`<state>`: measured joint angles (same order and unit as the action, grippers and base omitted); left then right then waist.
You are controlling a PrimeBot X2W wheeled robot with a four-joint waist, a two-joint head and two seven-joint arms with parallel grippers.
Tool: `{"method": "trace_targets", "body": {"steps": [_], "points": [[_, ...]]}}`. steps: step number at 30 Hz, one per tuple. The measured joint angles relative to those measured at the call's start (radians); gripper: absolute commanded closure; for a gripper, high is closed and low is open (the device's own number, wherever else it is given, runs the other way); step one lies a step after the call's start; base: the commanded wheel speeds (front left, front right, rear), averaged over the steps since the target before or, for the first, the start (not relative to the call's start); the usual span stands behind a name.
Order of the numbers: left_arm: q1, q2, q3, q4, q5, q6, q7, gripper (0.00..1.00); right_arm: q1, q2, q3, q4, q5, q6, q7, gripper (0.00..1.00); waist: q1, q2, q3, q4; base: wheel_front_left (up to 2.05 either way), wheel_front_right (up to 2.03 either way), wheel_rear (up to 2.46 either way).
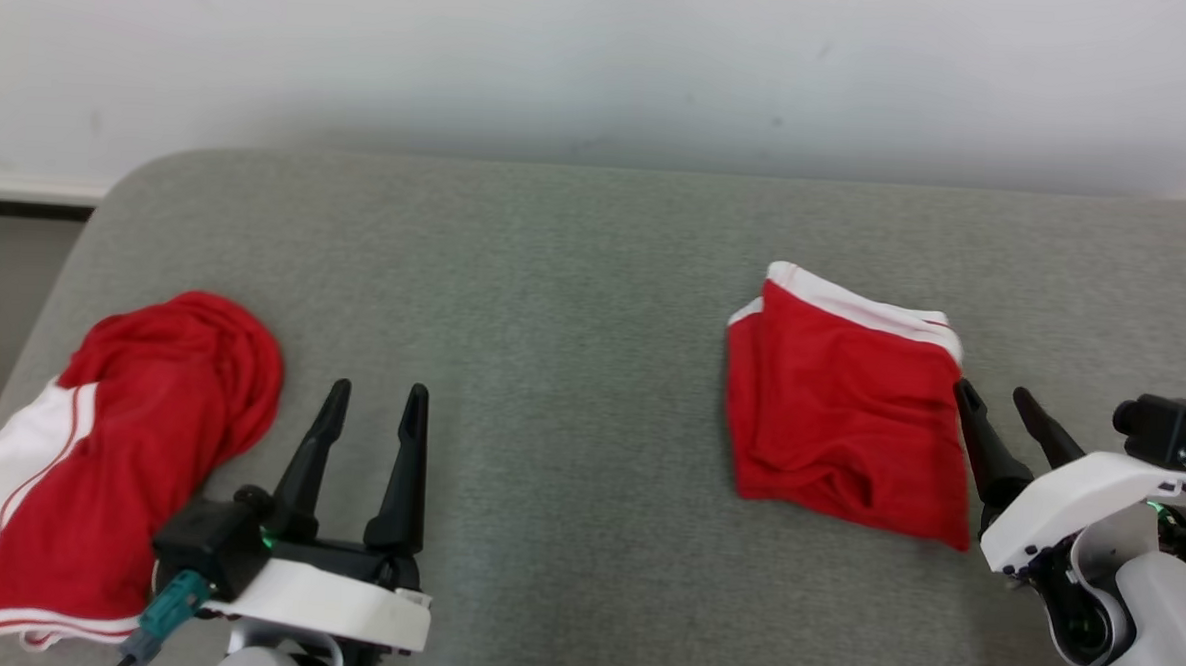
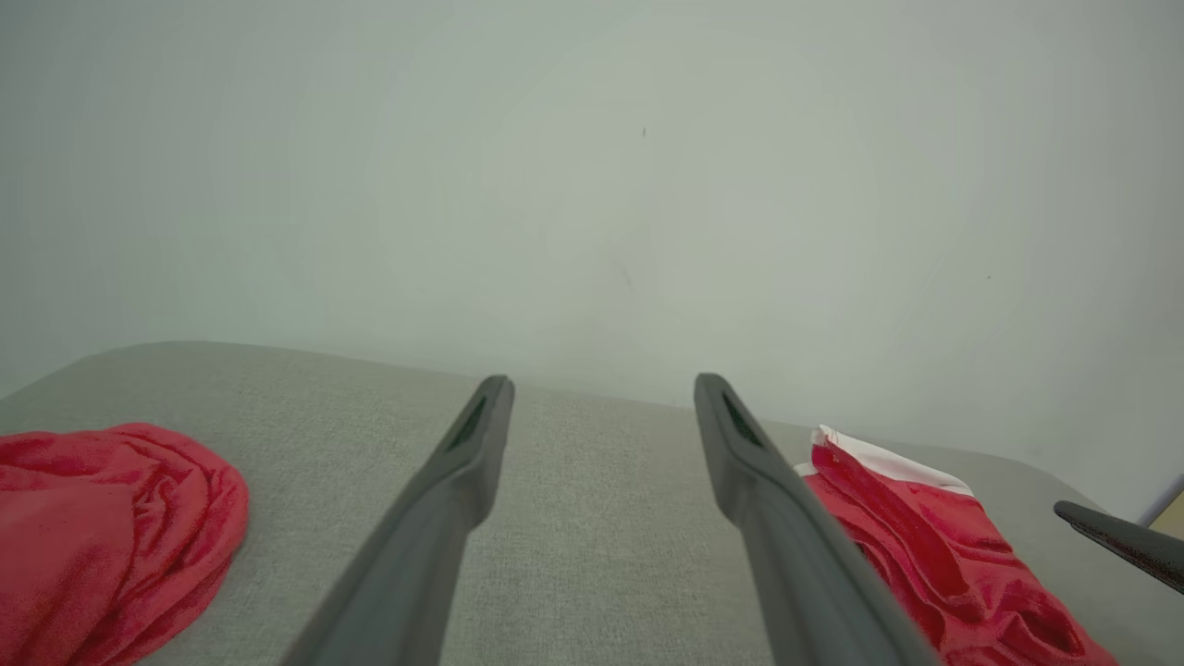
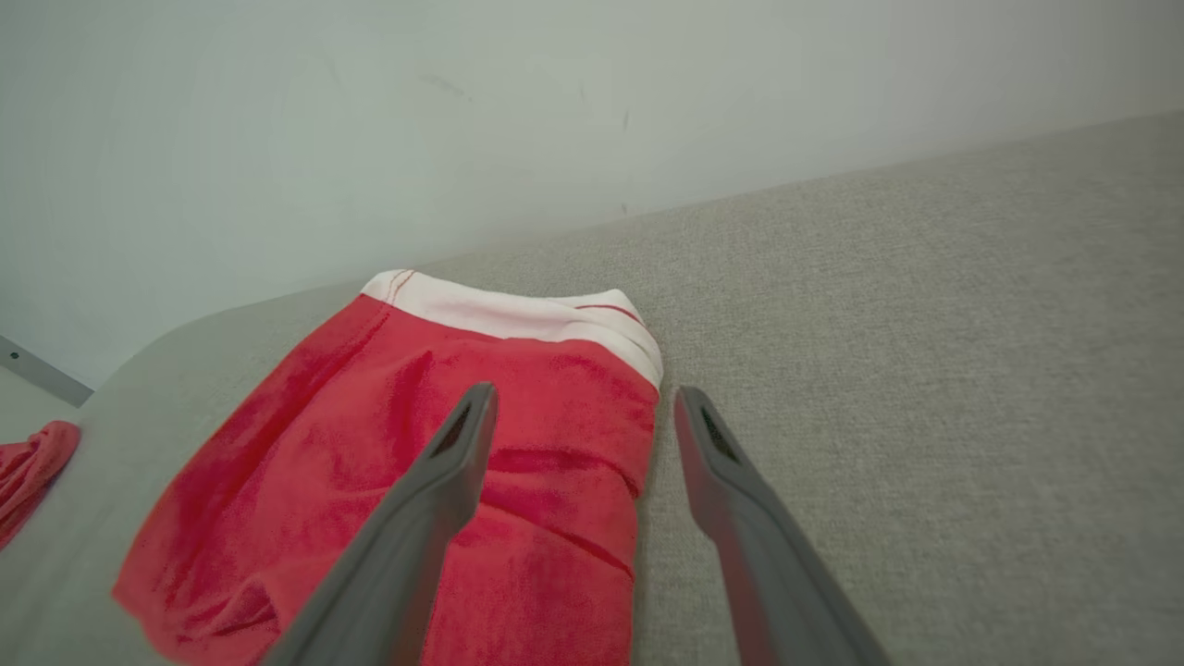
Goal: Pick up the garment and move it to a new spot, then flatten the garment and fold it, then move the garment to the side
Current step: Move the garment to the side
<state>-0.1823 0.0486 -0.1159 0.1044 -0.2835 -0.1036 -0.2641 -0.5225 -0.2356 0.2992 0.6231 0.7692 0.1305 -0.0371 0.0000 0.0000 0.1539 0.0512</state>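
The right gripper [image 1: 994,391] is held wide open, and nothing is held in it. Its two dark fingers are pointed toward the back edge of the grey cushion [image 1: 573,322]. One finger is seen over the right edge of the folded garment [image 1: 840,414]. The other finger is seen over bare cushion just beside that edge. Whether the cloth is touched cannot be told.

The folded garment is laid flat on the right part of the cushion. It is red, and a white band is seen along the side nearest the cushion's back edge.

The left gripper [image 1: 378,389] is also held wide open, with nothing in it. It is seen over the left part of the cushion, near the front edge, and its fingers are pointed toward the back edge too.

A crumpled garment [image 1: 139,423], red with some white, is seen in a heap on the left end of the cushion, just beside this gripper.

A pale wall [image 1: 605,63] is seen behind the cushion's back edge.
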Motion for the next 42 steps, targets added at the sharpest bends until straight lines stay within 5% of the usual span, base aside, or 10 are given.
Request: {"method": "trace_targets", "body": {"steps": [11, 12, 13, 15, 26, 42], "points": [[-0.003, 0.0, -0.013, 0.009, -0.016, 0.007, 0.0, 0.0, -0.146, 0.013, 0.027, 0.322, 0.134, 0.0, 0.283, 0.0, 0.0, 0.0, 0.032, 0.106, 0.0, 0.0, 0.0], [-0.003, 0.0, -0.011, 0.009, -0.016, 0.007, 0.0, 0.0, -0.152, 0.016, 0.029, 0.328, 0.141, 0.0, 0.289, 0.07, 0.0, 0.0, 0.03, 0.109, 0.0, 0.0, 0.0], [-0.003, 0.0, -0.011, 0.01, -0.016, 0.007, 0.0, 0.0, -0.153, 0.017, 0.031, 0.333, 0.146, 0.0, 0.292, 0.48, 0.0, 0.0, 0.028, 0.11, 0.0, 0.0, 0.0], [-0.001, 0.0, -0.008, 0.011, -0.016, 0.008, 0.0, 0.0, -0.153, 0.021, 0.04, 0.335, 0.15, 0.0, 0.286, 1.0, 0.0, 0.0, 0.024, 0.108, 0.0, 0.0, 0.0], [0.009, 0.0, -0.019, 0.029, 0.025, -0.006, 0.0, 0.0, -0.153, 0.028, 0.098, 0.33, 0.163, 0.0, 0.156, 1.0, 0.0, 0.0, -0.016, 0.022, 0.0, 0.0, 0.0], [-0.028, 0.0, -0.175, 0.074, 0.046, -0.025, 0.0, 0.0, -0.147, -0.036, 0.19, 0.294, 0.234, 0.0, 0.107, 1.0, 0.0, 0.0, -0.048, -0.258, 0.0, 0.0, 0.0]]}}
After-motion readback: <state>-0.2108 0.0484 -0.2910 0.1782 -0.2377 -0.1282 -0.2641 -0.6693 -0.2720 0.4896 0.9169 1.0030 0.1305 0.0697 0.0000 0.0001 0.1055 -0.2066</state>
